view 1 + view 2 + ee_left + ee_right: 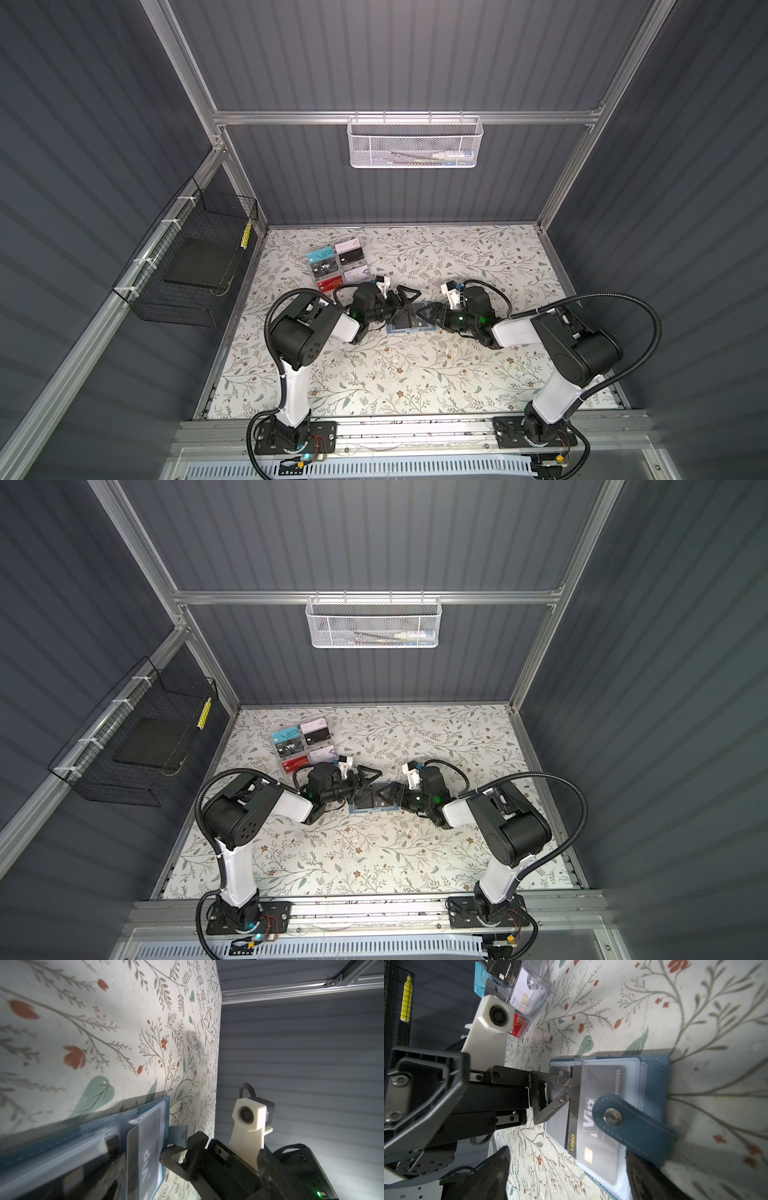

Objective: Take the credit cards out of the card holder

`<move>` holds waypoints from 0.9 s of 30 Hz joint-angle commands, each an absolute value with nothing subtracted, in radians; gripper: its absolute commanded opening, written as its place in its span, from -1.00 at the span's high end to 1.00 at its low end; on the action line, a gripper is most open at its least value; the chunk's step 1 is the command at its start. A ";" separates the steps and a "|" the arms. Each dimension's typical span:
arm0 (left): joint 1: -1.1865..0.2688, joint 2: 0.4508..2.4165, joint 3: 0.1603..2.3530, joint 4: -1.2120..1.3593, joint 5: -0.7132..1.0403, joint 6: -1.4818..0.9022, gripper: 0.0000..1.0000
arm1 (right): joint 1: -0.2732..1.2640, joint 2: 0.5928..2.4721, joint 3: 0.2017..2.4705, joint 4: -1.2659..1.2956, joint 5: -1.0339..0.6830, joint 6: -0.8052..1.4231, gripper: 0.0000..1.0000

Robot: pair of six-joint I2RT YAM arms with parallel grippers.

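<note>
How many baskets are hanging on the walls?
2. A white mesh basket hangs on the back rail; a black wire basket hangs on the left wall. None seem hidden.

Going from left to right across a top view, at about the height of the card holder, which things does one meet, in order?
black wire basket → clear card rack → left wrist camera → card holder → right wrist camera

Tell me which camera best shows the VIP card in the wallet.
The right wrist view: the black VIP card sits close, lettering, chip and number readable. The left wrist view shows it glared and cropped; in both top views it's a tiny dark patch.
</note>
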State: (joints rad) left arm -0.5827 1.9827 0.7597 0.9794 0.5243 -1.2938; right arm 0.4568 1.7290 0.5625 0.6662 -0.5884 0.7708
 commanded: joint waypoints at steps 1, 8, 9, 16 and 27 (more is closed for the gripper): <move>-0.591 2.017 0.755 0.929 0.521 -1.282 -0.84 | 0.454 1.763 0.535 0.614 -0.580 0.778 -0.75; -0.591 2.028 0.745 0.936 0.517 -1.272 -0.52 | 0.453 1.764 0.534 0.620 -0.583 0.782 -0.74; -0.591 2.032 0.744 0.942 0.519 -1.274 -0.44 | 0.454 1.764 0.535 0.621 -0.583 0.782 -0.74; -0.591 2.031 0.742 0.928 0.513 -1.237 0.16 | 0.453 1.774 0.540 0.624 -0.586 0.783 -0.74; -0.591 2.040 0.744 0.909 0.516 -1.207 0.74 | 0.453 1.779 0.549 0.616 -0.589 0.782 -0.74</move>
State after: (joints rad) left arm -0.5838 2.0258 0.7517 0.9199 0.5091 -1.2316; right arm 0.4522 1.7405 0.5571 0.6918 -0.6029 0.7788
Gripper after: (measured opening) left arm 0.148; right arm 0.870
